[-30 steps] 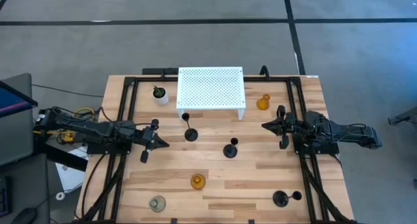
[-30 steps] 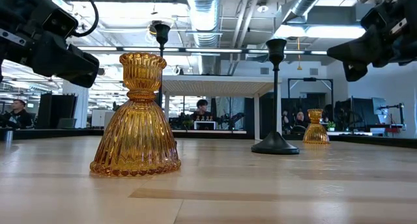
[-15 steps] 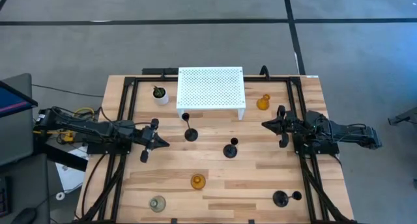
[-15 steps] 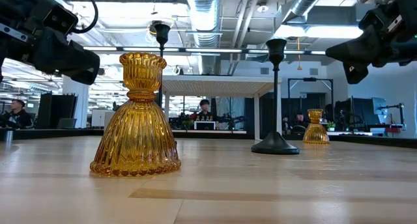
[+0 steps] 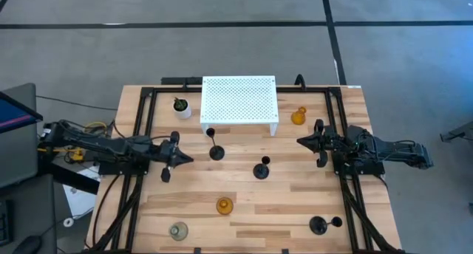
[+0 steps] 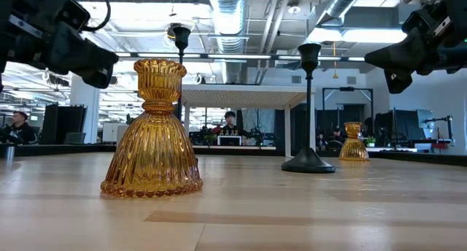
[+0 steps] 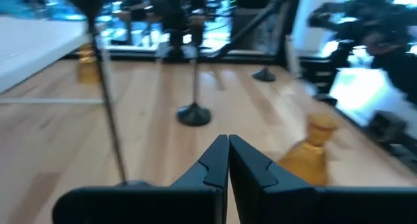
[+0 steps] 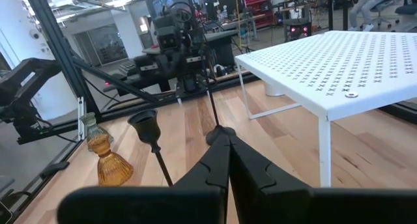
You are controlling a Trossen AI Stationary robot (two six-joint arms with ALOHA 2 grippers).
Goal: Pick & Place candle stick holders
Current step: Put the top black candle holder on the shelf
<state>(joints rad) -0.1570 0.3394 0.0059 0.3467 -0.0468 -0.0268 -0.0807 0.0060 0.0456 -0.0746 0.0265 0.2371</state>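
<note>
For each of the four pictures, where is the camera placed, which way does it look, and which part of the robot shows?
High view: above, looking straight down at the table; both arms show, left claw, right claw.
Low view: at table height, looking level past the amber glass holder; both arms enter from above.
Left wrist view: looks forward past its shut claw.
Right wrist view: looks past its shut claw toward the white perforated stand.
The high and low views share the amber glass holder.

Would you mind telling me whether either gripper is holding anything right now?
Nothing is held: the left gripper and right gripper are both shut on nothing, above the table.
</note>
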